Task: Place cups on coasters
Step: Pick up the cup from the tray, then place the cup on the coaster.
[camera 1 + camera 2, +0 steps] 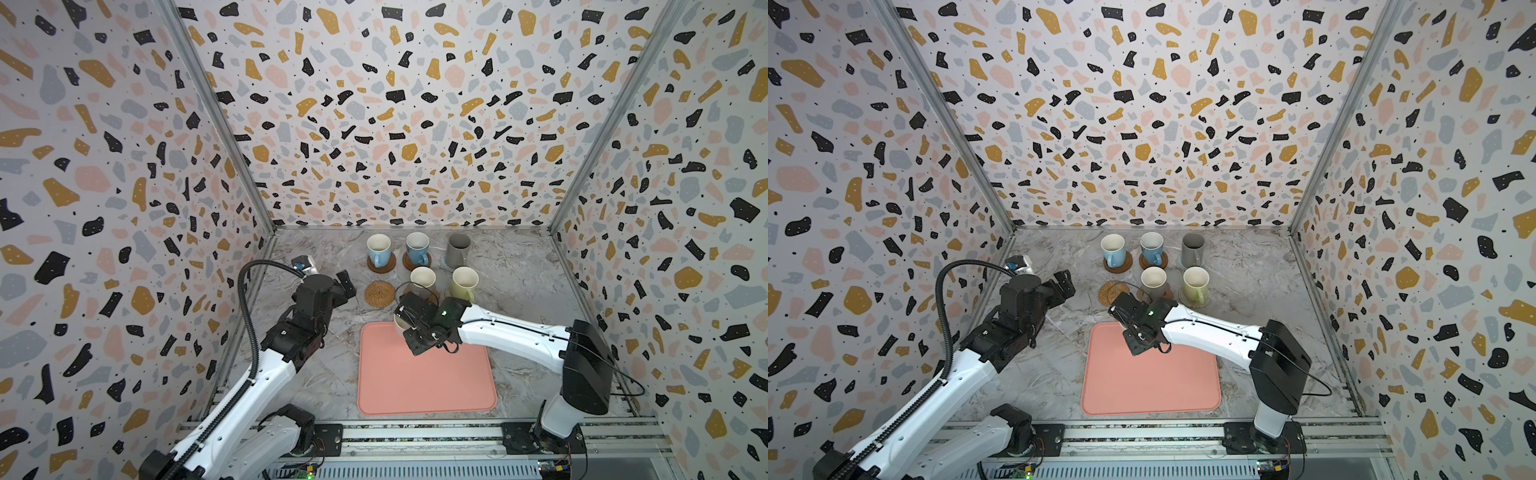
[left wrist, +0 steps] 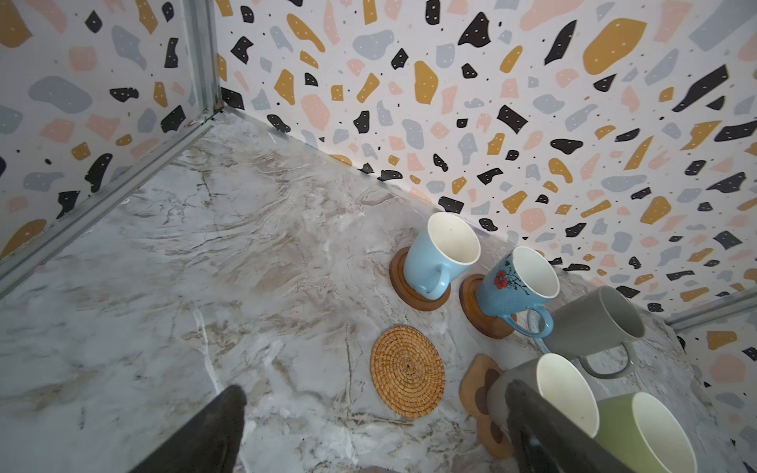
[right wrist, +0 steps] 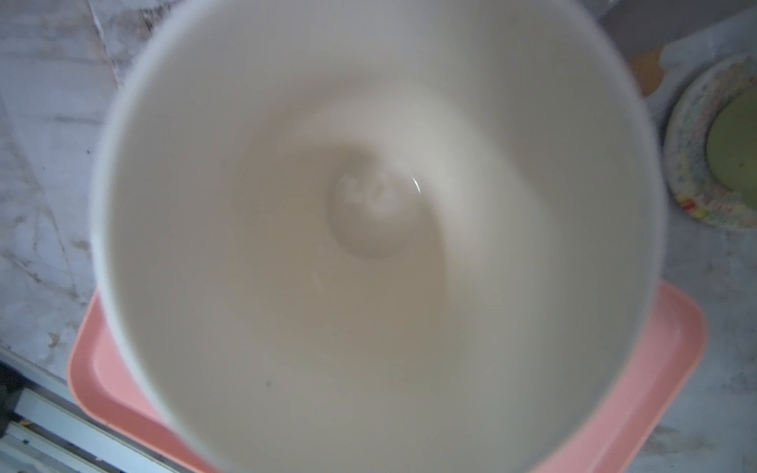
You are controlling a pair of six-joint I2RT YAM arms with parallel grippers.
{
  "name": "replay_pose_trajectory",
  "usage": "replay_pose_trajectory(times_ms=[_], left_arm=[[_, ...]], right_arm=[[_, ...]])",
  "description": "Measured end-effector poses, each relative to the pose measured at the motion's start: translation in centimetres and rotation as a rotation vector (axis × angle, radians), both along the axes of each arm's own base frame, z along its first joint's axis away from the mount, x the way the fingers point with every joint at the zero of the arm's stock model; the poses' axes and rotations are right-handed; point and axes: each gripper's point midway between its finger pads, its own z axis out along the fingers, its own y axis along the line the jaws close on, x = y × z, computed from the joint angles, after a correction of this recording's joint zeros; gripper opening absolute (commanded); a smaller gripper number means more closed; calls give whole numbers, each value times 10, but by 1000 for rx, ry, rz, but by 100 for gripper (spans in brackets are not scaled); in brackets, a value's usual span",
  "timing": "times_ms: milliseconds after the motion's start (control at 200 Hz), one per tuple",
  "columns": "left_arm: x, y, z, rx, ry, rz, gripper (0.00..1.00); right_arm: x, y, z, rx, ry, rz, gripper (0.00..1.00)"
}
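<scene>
- Left arm (image 1: pixel 266 374): white links, black joints, ribbed black cable conduit (image 1: pixel 248 316).
- Right arm (image 1: pixel 511 332): white links, black joints, green indicator light (image 1: pixel 444 311).
- Left gripper (image 2: pixel 375 390): dark fingers (image 2: pixel 205 434).

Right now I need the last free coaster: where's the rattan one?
In both top views the rattan coaster lies bare, in front of the plain blue mug and left of the short grey mug.
</scene>
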Motion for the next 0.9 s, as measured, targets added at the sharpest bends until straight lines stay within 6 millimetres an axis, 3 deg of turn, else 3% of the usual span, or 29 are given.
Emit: replay_pose_trajectory(times_ms=[205,476,896], left_arm=[[3,15,-18,-10,48,11,99],[2,22,-32,-25,86,-1,100],[-2,16,-50,-37,124,-43,99]], right_arm=[[47,26,0,7,-21,20,9],[92,53,-8,-4,-29,46,9],[132,69,-13,-11,-35,69,9]])
